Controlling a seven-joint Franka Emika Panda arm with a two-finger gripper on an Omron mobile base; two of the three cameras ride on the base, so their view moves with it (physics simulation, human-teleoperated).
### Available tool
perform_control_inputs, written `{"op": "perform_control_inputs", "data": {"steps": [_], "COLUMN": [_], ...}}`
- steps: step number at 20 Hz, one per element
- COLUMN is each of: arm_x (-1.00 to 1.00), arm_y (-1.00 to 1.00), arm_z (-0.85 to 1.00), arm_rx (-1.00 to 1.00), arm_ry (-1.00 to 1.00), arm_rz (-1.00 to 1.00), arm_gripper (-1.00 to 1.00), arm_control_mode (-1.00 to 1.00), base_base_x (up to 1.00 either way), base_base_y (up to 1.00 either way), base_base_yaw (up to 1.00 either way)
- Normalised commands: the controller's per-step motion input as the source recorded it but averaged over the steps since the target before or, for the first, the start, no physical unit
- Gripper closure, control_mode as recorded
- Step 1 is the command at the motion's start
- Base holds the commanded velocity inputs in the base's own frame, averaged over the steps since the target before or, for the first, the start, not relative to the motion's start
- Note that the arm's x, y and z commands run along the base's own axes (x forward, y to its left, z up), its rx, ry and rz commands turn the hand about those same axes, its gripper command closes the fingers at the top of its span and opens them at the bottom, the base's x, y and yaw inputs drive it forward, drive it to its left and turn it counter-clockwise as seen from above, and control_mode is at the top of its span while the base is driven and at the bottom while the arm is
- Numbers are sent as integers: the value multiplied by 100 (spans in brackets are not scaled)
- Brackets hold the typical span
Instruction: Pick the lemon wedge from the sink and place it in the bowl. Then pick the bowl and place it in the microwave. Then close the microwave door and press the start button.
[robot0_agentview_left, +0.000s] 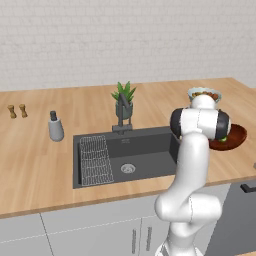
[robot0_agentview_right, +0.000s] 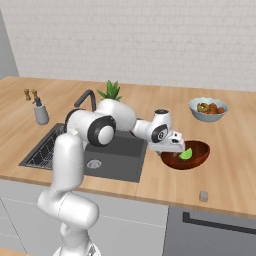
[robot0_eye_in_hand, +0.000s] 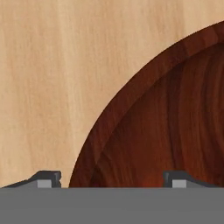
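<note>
A: Gripper (robot0_eye_in_hand: 111, 179) first: where, and holding what?

B: Straddling the bowl (robot0_agentview_right: 192, 155) rim, 1 fingertip (robot0_eye_in_hand: 46, 178) over wood, the other inside; spread, holding nothing.

A: Lemon wedge (robot0_agentview_right: 186, 154)?

B: Lying in the bowl (right of the sink (robot0_agentview_left: 145, 155), on the counter (robot0_agentview_left: 40, 165)). Farther back sits the pale bowl of food (robot0_agentview_right: 208, 108).

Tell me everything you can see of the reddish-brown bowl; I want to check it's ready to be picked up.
The bowl is round, shallow and glossy, dark reddish-brown with a wood-like grain in the hand view. It sits upright on the wooden counter, right of the sink. The green lemon wedge lies inside it. The gripper is at its left rim, jaws apart, one fingertip either side of the rim; contact can't be told.
</note>
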Motion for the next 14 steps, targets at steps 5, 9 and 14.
{"op": "perform_control_inputs", "data": {"steps": [5, 9, 14], "arm_x": [0, 0, 0], "arm_y": [-9, -4, 0], "arm_z": [-6, 0, 0], "arm_rx": [0, 0, 0], "arm_ry": [-1, 0, 0], "arm_rz": [0, 0, 0], "arm_gripper": [100, 100, 100], "arm_control_mode": [-100, -100, -100], "base_base_x": [0, 0, 0], "base_base_y": [0, 0, 0], "base_base_yaw": [0, 0, 0]}}
